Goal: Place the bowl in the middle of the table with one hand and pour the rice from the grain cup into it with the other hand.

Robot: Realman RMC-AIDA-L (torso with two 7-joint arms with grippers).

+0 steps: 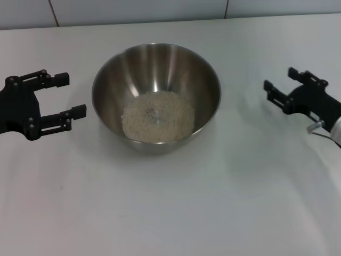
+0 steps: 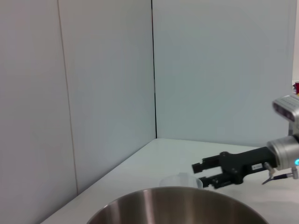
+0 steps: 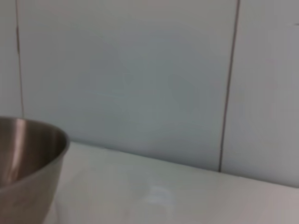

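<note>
The steel bowl (image 1: pixel 160 69) stands in the middle of the white table (image 1: pixel 170 213). A pale mass of rice (image 1: pixel 158 116) lies in its bottom. My left gripper (image 1: pixel 74 95) is open and empty, just left of the bowl and apart from it. My right gripper (image 1: pixel 278 78) is open and empty, well to the bowl's right. In the left wrist view the clear grain cup (image 2: pixel 181 180) stands upright on the table beyond the bowl's rim (image 2: pixel 177 207), just in front of the right gripper's (image 2: pixel 200 175) fingertips and not held. I cannot make the cup out in the head view.
A pale panelled wall (image 1: pixel 160 10) runs along the table's far edge. The right wrist view shows the bowl's outer wall (image 3: pixel 23 163) and the clear cup faintly visible on the tabletop beside it.
</note>
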